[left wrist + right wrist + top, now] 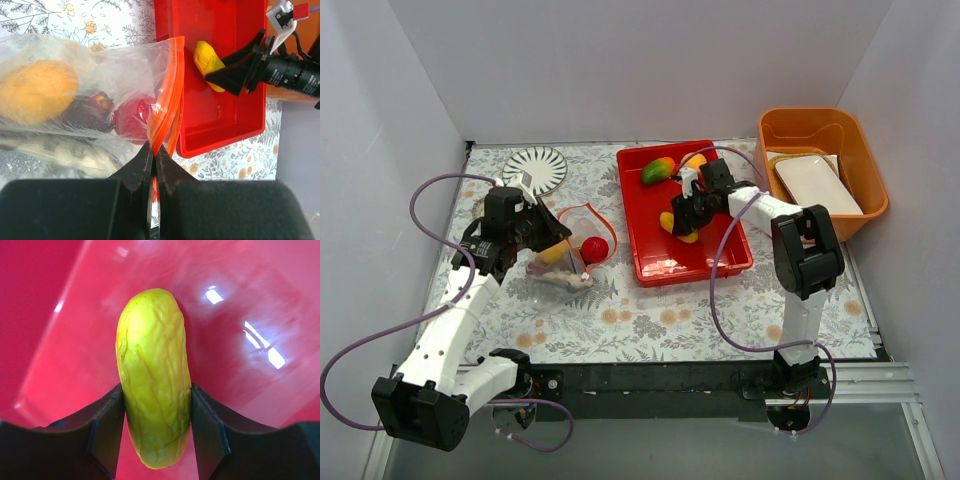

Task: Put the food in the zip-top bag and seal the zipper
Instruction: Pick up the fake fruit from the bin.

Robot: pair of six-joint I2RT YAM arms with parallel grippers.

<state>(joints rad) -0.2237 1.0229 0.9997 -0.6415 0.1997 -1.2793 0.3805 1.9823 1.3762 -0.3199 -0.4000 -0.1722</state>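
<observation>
The clear zip-top bag [75, 50] lies on the floral mat left of the red tray [650, 270]. Inside it are an orange fruit [37, 92], a dark plum [90, 107], a red apple [132, 117] and a pale silvery item low down. My left gripper [155, 147] is shut on the orange-red zipper [167, 95] at the bag's mouth, which stands open as a loop [582, 215]. My right gripper [156, 405] is shut on a yellow fruit [152, 380] down in the red tray [250, 300]. A green-red mango [657, 171] and an orange fruit [695, 160] lie at the tray's far end.
An orange bin [825, 135] holding a white rectangular dish [815, 182] stands at the back right. A striped round plate [538, 168] lies at the back left. White walls close in the back and both sides.
</observation>
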